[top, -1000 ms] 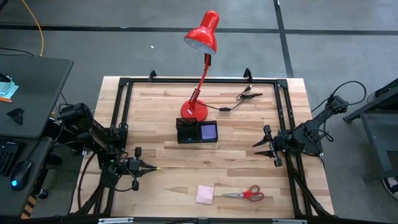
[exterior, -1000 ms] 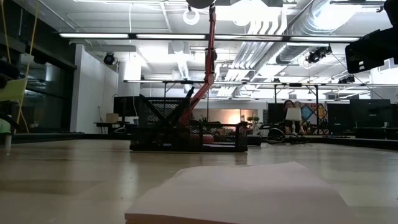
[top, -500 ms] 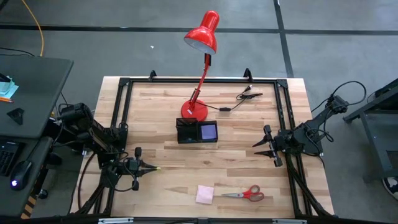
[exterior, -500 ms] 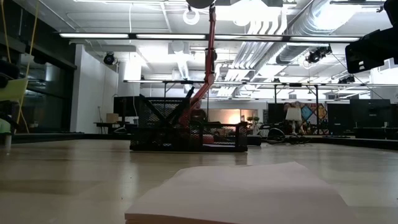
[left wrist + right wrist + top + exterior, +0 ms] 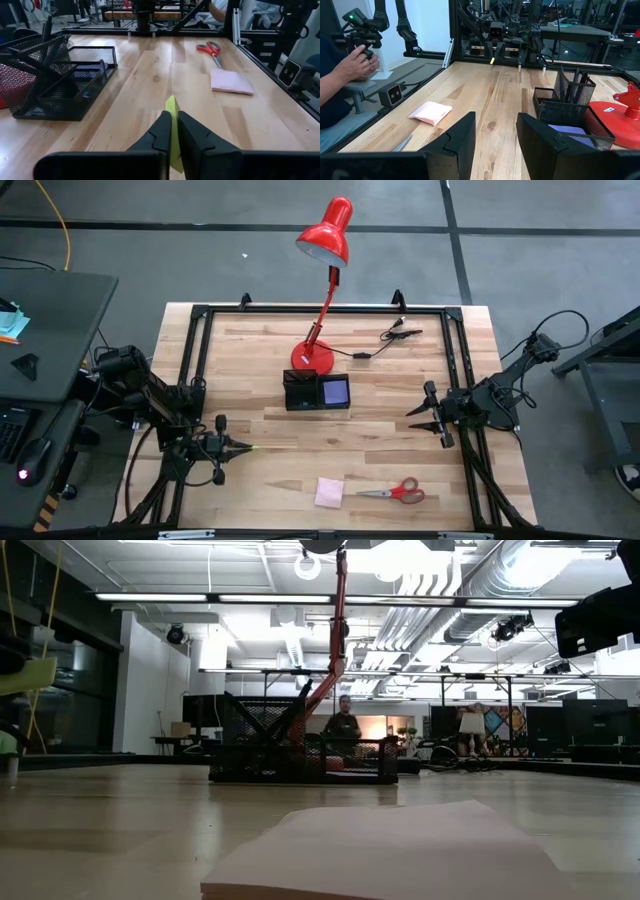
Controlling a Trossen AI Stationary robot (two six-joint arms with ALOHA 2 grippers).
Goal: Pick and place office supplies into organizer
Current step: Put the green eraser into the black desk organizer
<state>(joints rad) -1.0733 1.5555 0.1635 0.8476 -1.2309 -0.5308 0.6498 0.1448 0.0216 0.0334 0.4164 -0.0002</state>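
Left end effector (image 5: 172,131), over the left front of the worktop (image 5: 400,450), is pinched shut on a thin yellow-green sheet (image 5: 172,127), likely a sticky note: feather-light, floppy, held on edge and upright, free edge pointing across the worktop toward the right arm's side. Expect it to curl or cling on release

Right end effector (image 5: 495,131) waits at the right edge, fingers partly apart, empty

Pink sticky pad (image 5: 330,492) lies flat near the front edge: light, squarish, no real long axis; take it across opposite edges. Red-handled scissors (image 5: 395,491) just beside it: stiff, slick; long axis along the front edge, blades toward the pad. Grip at the pivot
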